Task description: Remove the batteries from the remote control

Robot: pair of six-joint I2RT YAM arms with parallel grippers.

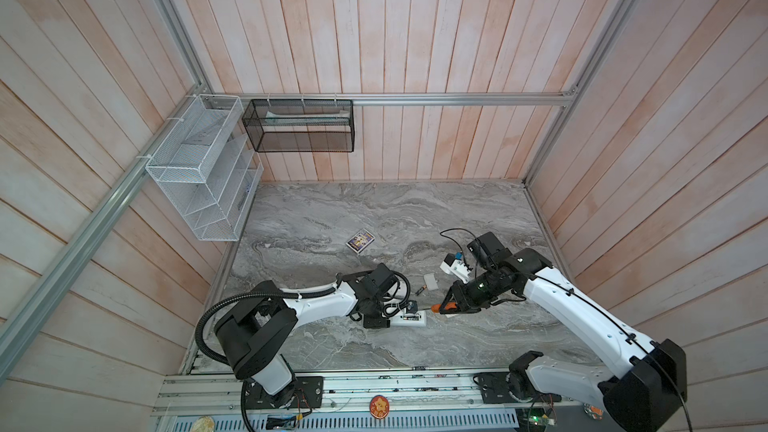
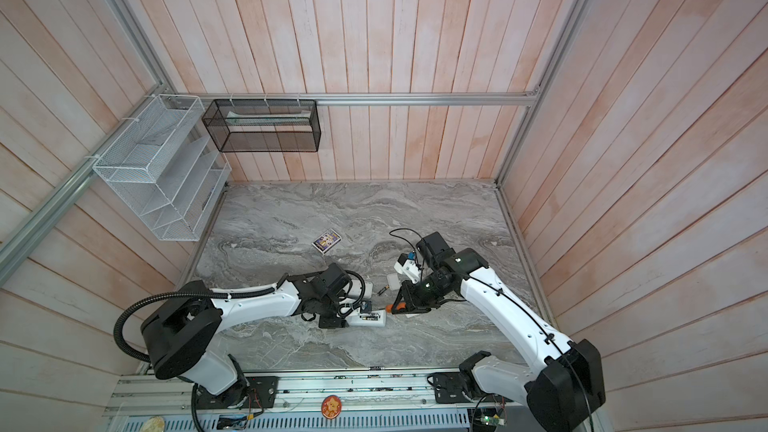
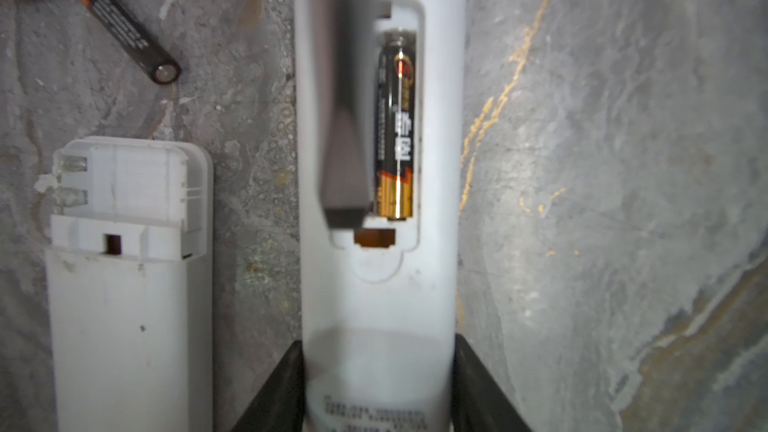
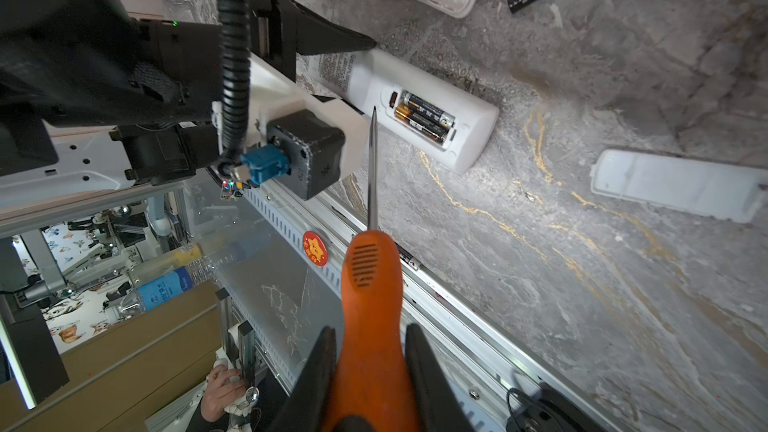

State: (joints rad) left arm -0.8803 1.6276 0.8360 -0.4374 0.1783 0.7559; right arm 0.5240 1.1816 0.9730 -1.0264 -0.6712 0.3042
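— In both top views, what is the left gripper (image 1: 390, 320) doing?
— Clamping, half-spread, one end of the white plastic remote control (image 1: 417, 321) on the grey marbled tabletop (image 1: 374, 209).
— Left wrist?
— A black-and-gold cylindrical battery (image 3: 397, 118) is sitting in the open bay (image 3: 374, 238); a loose battery (image 3: 124, 22) is lying nearby.
— Right wrist?
— The right gripper (image 4: 371, 328) is pinching, nearly shut, the orange-handled steel screwdriver (image 4: 370, 280), blade pointing at the bay.

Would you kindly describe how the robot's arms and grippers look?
Both arms are white-shelled with black joints. The left arm carries a black corrugated hose, the right arm a thin black cable. The left gripper and right gripper have black, tapered fingers.
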